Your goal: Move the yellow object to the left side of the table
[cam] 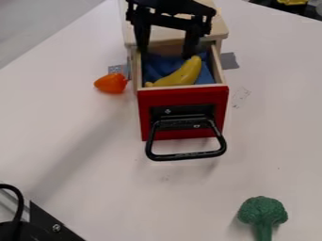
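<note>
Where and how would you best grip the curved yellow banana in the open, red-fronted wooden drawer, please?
I would grip the banana around its thick middle from straight above, since the walls of the drawer surround it. It lies slantwise, so the fingers should probably close across its narrow width.

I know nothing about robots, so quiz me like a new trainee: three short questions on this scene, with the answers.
1. Multiple choice: what lies in the open drawer?
a) a spoon
b) a banana
c) a cup

2. True or false: the gripper has its two fingers spread apart.

3. Fill in the blank: the green toy vegetable on the table is a piece of ____.

Key: 1 b; 2 true; 3 broccoli
</note>
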### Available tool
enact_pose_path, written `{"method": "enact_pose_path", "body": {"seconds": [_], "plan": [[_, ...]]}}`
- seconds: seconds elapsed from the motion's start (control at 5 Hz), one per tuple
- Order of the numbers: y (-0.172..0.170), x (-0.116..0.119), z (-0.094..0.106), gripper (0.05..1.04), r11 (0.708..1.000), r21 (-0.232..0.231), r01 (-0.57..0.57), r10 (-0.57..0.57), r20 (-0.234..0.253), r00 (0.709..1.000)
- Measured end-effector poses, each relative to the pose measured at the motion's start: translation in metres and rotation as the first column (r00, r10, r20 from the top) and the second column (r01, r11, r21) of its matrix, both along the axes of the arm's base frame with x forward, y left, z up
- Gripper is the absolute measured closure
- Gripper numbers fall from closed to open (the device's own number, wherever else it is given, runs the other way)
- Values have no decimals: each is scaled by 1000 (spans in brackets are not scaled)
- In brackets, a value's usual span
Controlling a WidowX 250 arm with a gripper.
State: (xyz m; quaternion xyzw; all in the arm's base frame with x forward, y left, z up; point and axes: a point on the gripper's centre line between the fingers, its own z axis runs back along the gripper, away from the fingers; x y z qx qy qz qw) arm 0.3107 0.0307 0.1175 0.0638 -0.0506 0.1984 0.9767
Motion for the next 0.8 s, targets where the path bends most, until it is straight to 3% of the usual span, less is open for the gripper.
{"method": "enact_pose_path", "body": {"seconds": [0.4, 0.8], "plan": [[5, 11, -24, 96, 1000, 27, 15, -15, -30, 999], [7, 15, -41, 96, 997, 58, 57, -57, -11, 998]]}}
